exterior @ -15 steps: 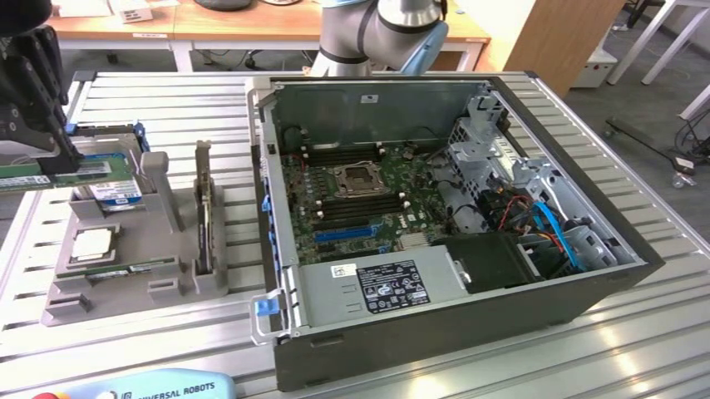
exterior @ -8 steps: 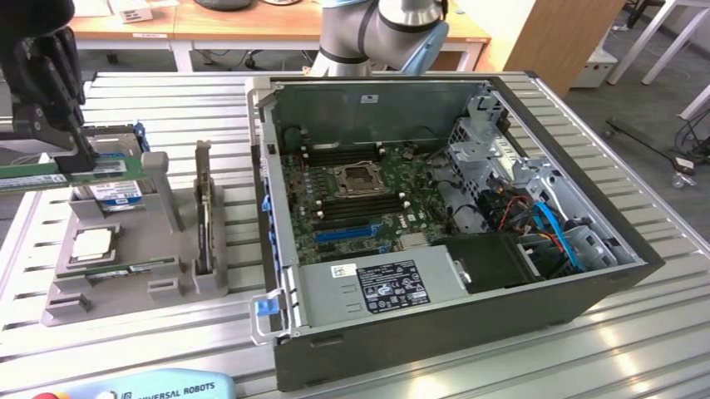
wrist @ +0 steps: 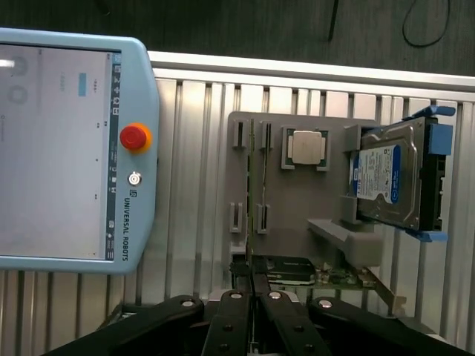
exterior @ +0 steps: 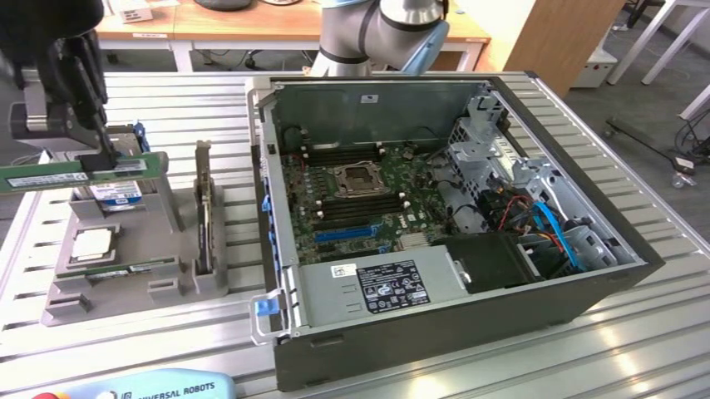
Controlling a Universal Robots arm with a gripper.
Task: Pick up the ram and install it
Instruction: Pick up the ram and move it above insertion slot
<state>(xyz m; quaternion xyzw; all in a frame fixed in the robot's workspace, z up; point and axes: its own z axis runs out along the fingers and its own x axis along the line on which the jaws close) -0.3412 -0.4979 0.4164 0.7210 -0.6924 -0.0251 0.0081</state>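
In the upper left of the frame, the jaws pinch the green ram (exterior: 45,178) tight, up above the gray holder (exterior: 66,312) on the counter (exterior: 178,108).

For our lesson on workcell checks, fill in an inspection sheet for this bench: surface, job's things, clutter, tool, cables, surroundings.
Surface: slatted metal table carrying a grey fixture and an open computer case.
Job's things: the ram is held level above the fixture; the motherboard lies exposed in the case.
Clutter: hard drive, processor, second green stick and expansion card in the fixture; teach pendant on the table.
Tool: the tool is shut on the ram.
Cables: blue and red cables inside the case.
Surroundings: wooden desk behind the table.
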